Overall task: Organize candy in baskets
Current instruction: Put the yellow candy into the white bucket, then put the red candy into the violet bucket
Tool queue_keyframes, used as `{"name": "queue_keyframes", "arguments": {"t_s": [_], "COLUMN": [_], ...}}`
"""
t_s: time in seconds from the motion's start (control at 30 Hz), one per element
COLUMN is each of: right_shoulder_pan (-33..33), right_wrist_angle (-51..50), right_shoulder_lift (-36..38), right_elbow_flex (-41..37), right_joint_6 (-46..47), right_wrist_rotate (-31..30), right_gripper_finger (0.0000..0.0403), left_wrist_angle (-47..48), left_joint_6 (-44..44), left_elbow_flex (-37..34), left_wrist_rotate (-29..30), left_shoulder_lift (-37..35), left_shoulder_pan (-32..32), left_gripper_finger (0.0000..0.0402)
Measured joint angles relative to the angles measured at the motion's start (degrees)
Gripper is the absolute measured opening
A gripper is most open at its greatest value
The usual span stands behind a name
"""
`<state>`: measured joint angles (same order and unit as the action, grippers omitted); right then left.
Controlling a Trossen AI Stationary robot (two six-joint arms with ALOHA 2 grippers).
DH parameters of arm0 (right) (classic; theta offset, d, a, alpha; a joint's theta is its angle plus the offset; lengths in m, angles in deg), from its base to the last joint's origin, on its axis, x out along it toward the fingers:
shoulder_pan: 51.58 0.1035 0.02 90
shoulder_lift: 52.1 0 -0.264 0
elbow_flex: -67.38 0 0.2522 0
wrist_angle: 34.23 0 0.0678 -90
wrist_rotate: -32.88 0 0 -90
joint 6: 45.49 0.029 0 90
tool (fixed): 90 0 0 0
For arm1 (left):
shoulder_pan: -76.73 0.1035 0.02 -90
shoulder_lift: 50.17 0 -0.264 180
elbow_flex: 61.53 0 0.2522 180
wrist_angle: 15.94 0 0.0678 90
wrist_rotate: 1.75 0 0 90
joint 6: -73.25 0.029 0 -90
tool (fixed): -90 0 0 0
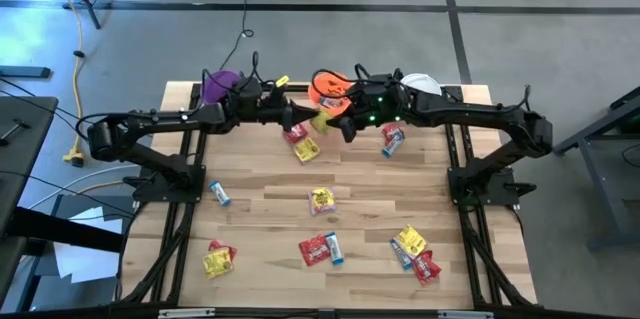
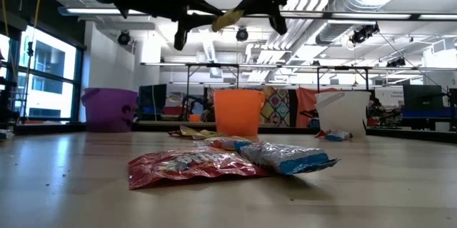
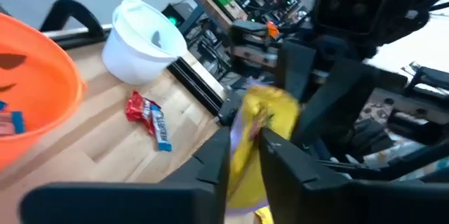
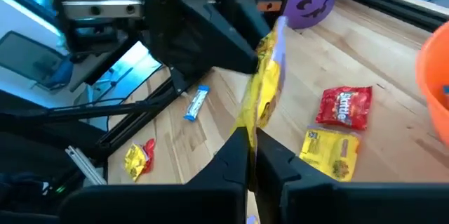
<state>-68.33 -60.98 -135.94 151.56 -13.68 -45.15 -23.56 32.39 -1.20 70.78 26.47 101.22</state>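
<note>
A yellow candy packet hangs in the air in front of the orange basket, between my two grippers. My right gripper is shut on it. My left gripper is open by a small gap, with the packet's other end between its fingers. The purple basket, the orange basket and the white basket stand in a row along the table's far edge. The orange one has candy in it. More candy lies loose on the table. My right gripper pinches one end of the yellow packet between its two fingers, coming from the table's right and slanting down. The packet stands on edge, clear of the table, and reaches toward my left gripper. My left gripper's fingers flank the packet's other end; I cannot tell whether they touch it.
Loose candy lies below the grippers: a red and a yellow packet and a blue-and-red pair. Further candy lies mid-table and toward the near edge. A blue bar lies on the left.
</note>
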Motion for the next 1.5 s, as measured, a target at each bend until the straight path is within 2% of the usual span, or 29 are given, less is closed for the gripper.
{"name": "queue_keyframes", "arguments": {"t_s": [0.1,0.27,0.5,0.6,0.73,0.87,0.97,1.13,1.23,1.5], "right_shoulder_pan": [-1.45,-6.2,-17.3,-22.55,-28.88,-33.84,-35.44,-35.46,-35.48,-33.31], "right_wrist_angle": [-3.78,-17.86,-43.57,-47.35,-45.62,-45.7,-43.48,-41.41,-42.23,-45.47], "right_shoulder_lift": [2.38,7.02,12.13,12.17,10.32,5.3,1.23,-3.44,-4.45,-0.78], "right_elbow_flex": [0.0,0.0,0.0,0.0,0.0,0.0,-0.02,-0.02,-0.04,1.49], "right_joint_6": [-0.56,-1.89,-3.75,-6.96,-11.6,-15.9,-17.6,-18.76,-18.87,-16.81], "right_wrist_rotate": [-3.54,-11.07,-25.22,-28.47,-30.03,-29.18,-26.27,-25.49,-22.17,-22.99], "right_gripper_finger": [0.0001,0.0001,0.0,0.0,0.0,0.0,0.0,0.0009,0.0042,0.0172], "left_wrist_angle": [0.32,0.46,0.48,0.5,0.53,0.57,0.57,0.57,0.63,4.85], "left_joint_6": [0.04,2.98,8.0,9.34,10.03,10.05,11.03,12.19,12.2,15.44], "left_elbow_flex": [0.0,0.0,0.0,0.0,0.0,0.0,0.0,0.0,0.0,0.0], "left_wrist_rotate": [0.4,0.37,-0.27,-0.29,-0.31,-0.31,-0.31,-0.33,-0.36,-0.25], "left_shoulder_lift": [0.0,0.0,-0.02,-0.02,-0.02,-0.02,-0.02,-0.02,-0.02,-0.04], "left_shoulder_pan": [1.08,1.82,0.99,0.52,0.53,0.51,0.47,0.47,0.44,0.43], "left_gripper_finger": [0.0092,0.0124,0.013,0.0129,0.0129,0.0129,0.0129,0.0129,0.0129,0.0129]}}
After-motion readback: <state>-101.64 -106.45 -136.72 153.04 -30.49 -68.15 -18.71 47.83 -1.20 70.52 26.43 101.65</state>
